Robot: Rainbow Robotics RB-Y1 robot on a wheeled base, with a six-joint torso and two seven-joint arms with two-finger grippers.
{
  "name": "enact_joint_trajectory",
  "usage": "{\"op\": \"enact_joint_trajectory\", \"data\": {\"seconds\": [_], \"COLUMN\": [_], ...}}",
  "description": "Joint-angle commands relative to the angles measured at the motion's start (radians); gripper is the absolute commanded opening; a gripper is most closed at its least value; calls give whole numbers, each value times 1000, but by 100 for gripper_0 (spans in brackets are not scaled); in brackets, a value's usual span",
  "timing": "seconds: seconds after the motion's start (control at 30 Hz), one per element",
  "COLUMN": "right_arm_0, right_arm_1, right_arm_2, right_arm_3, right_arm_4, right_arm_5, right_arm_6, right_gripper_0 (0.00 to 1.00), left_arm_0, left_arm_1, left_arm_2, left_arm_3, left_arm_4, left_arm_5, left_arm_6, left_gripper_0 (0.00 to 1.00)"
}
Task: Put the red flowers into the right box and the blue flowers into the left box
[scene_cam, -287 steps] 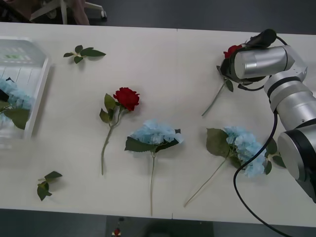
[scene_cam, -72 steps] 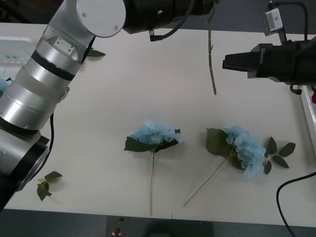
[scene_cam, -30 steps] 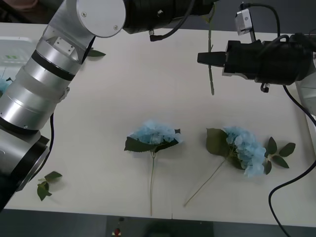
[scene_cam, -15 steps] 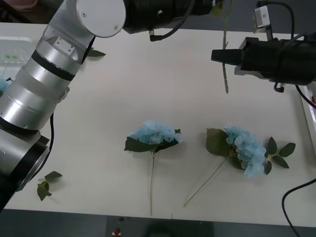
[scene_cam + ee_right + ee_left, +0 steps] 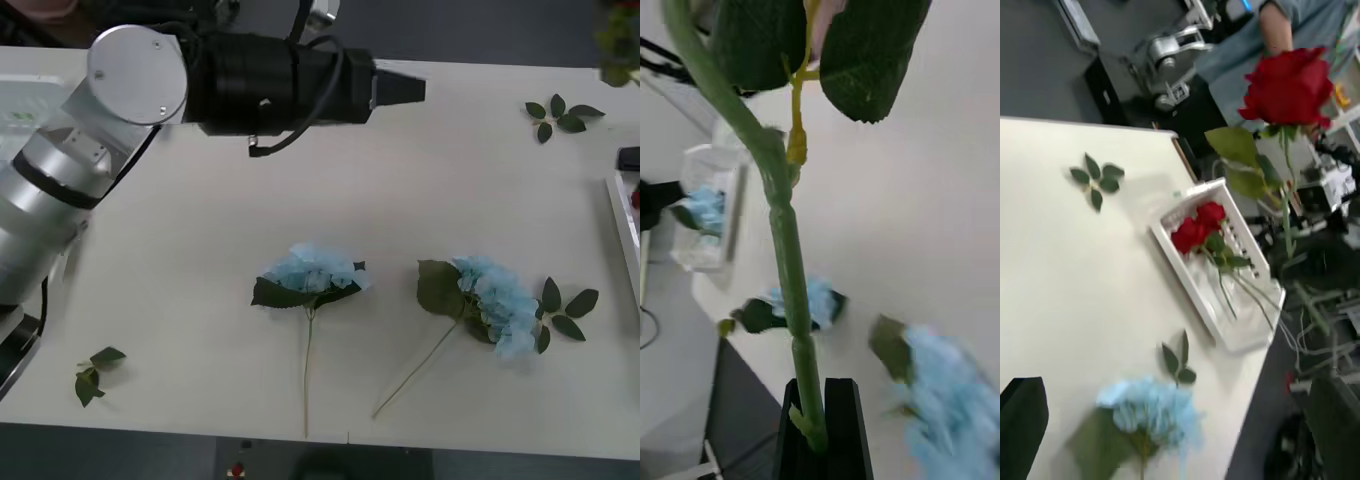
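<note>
One red rose (image 5: 1289, 82) of the red flowers is held aloft at the table's right end, its stem (image 5: 786, 247) pinched at the bottom end between the black fingers of the right gripper (image 5: 818, 424), which is closed narrowly on it. The stem's long axis is kept near upright, head uppermost, while the right box (image 5: 620, 235) lies low along the right edge of the table with three roses (image 5: 1196, 229) already laid flat in it. The coming move is judged to turn on this: the rose must be brought over the box and tipped so that the stem runs along the box's length.

Compared with half a second ago, the stem is no longer seen between the two arms over the far middle of the table. It has been carried off to the right, and the left gripper (image 5: 408, 90) is drawn back with its fingers spread wide and nothing between them. Two blue flowers (image 5: 315, 270) (image 5: 497, 300) are left lying on the table, unmoved.
</note>
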Motion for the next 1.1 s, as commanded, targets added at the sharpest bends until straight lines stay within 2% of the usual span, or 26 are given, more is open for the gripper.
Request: {"op": "enact_joint_trajectory", "data": {"seconds": [0.03,0.13,0.27,0.37,0.53,0.8,0.9,1.1], "right_arm_0": [74,108,104,98,95,94,94,92], "right_arm_1": [-114,-160,-213,-242,-248,-226,-197,-125], "right_arm_2": [-117,-166,-180,-180,-174,-73,-39,-20], "right_arm_3": [-9,46,152,201,215,215,215,216], "right_arm_4": [147,238,296,368,554,783,858,960], "right_arm_5": [56,99,116,93,30,-72,-111,-166], "right_arm_6": [-83,-84,-72,-67,-66,-70,-80,-84], "right_gripper_0": [0,0,0,0,0,0,0,0], "left_arm_0": [111,215,350,444,556,646,652,640], "left_arm_1": [68,111,160,188,206,202,165,94], "left_arm_2": [56,82,98,101,113,112,99,4], "left_arm_3": [-149,-249,-344,-385,-434,-476,-476,-474], "left_arm_4": [6,6,-1,0,-64,-192,-264,-462], "left_arm_5": [66,86,86,90,188,342,402,417], "left_arm_6": [-26,-28,-17,-14,-2,9,26,149], "left_gripper_0": [100,100,100,100,100,100,100,100]}}
